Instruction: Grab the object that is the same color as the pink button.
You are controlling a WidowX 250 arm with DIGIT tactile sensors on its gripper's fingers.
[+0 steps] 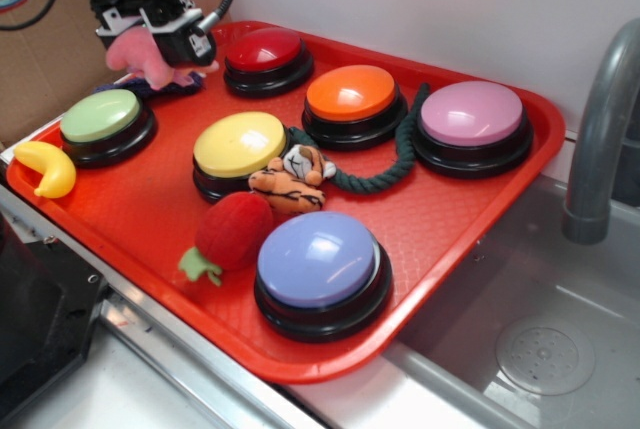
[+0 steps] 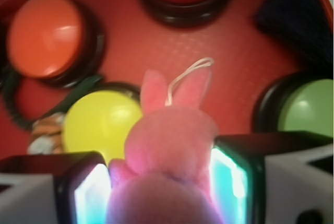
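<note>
My gripper (image 1: 158, 41) is shut on the small pink plush animal toy (image 1: 140, 55) and holds it above the far left corner of the red tray (image 1: 150, 199). In the wrist view the pink plush (image 2: 169, 151) fills the space between my two fingers, ears and a white loop pointing away, with my gripper (image 2: 162, 192) closed on its body. The pink button (image 1: 472, 115), a mauve dome on a black base, stands at the tray's far right, well away from my gripper.
On the tray: red button (image 1: 265, 51), orange button (image 1: 352, 95), yellow button (image 1: 240, 144), green button (image 1: 103, 117), lavender-blue button (image 1: 318, 261), tiger plush (image 1: 292, 179), red strawberry plush (image 1: 232, 232), green rope (image 1: 400, 149), yellow banana (image 1: 45, 167). A grey faucet (image 1: 600, 119) stands at the right.
</note>
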